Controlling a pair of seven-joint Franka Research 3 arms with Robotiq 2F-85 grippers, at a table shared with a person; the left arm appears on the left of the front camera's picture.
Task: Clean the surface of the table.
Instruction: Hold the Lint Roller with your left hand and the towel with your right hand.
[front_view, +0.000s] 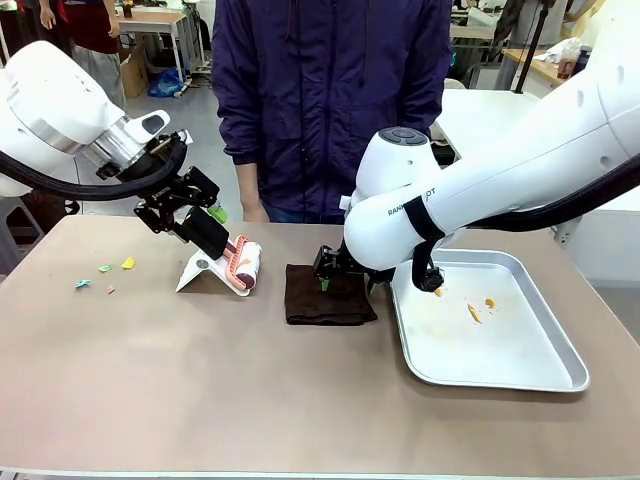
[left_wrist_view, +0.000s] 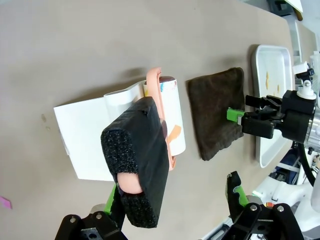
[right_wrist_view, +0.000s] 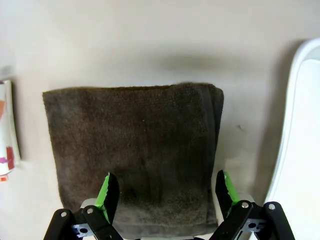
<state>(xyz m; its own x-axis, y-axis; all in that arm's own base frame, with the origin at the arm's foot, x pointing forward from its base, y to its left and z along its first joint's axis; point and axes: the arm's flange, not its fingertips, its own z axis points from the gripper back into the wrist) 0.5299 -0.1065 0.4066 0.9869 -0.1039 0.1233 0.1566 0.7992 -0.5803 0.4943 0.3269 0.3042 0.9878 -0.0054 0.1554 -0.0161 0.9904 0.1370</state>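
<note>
The container here is a shiny metal tray (front_view: 500, 350) that stands on the right part of the surface, and in it lie a few small orange scraps (front_view: 473, 312), near its far side. The table (front_view: 300, 400) itself is the wide brown surface under everything. On its left part lie small paper scraps (front_view: 127, 263) in yellow, green, blue and pink. My right pincer (front_view: 325, 270) hangs low over a folded dark brown towel (front_view: 328, 295) just beside the tray, with its jaws apart, one green pad (right_wrist_view: 107, 195) over each side of the towel's edge. My left pincer (front_view: 195, 215) also has its jaws apart. They stand around the black foam handle (left_wrist_view: 140, 150) of a lint roller (front_view: 245, 262), which rests on a white stand (front_view: 200, 272), and they do not clamp it. The black print (front_view: 400, 207) on my right arm is partly covered by a strap, so I cannot read it whole. On the roller I see only coloured marks, no words. A person (front_view: 320, 100) in a dark jacket stands at the far side.
</note>
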